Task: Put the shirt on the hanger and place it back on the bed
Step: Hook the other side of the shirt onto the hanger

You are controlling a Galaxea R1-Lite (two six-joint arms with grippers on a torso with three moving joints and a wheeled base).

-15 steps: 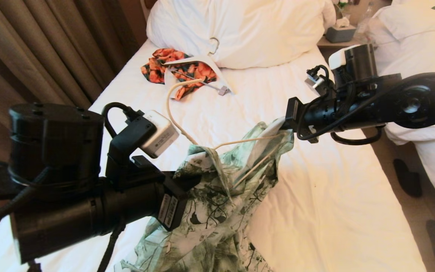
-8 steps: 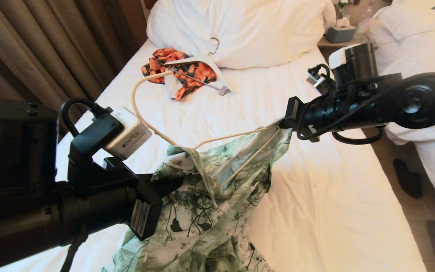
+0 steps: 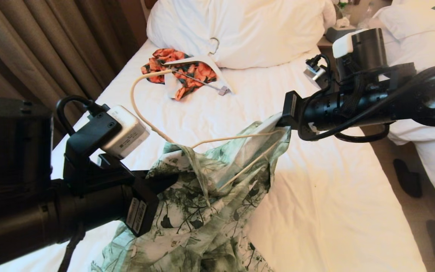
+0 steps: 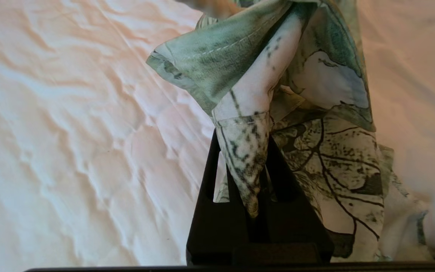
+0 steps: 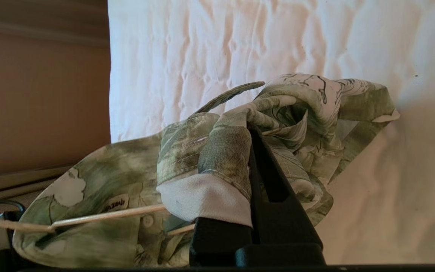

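Green-and-white leaf-print short-sleeved shirt [image 3: 206, 196] hangs bunched above the white-sheeted bed [image 3: 327, 211], stretched between both arms, its lower folds trailing toward the sheet. Thin cream wire-like hanger [image 3: 236, 138] sits partly inside the shirt: one arm and the bottom bar show through the open collar, the slim hook arching up and away toward the far side of the bed. Left gripper [image 4: 246, 177] is at the shirt's near-left edge, fingers pinched on a fold of fabric. Right gripper [image 5: 249, 151] is at the shirt's far-right shoulder, fingers clamped on a wad of cloth beside the hanger's end. Beyond, near the white pillows [image 3: 240, 26], an orange floral garment [image 3: 179, 70] lies under a broad white hanger [image 3: 198, 60].
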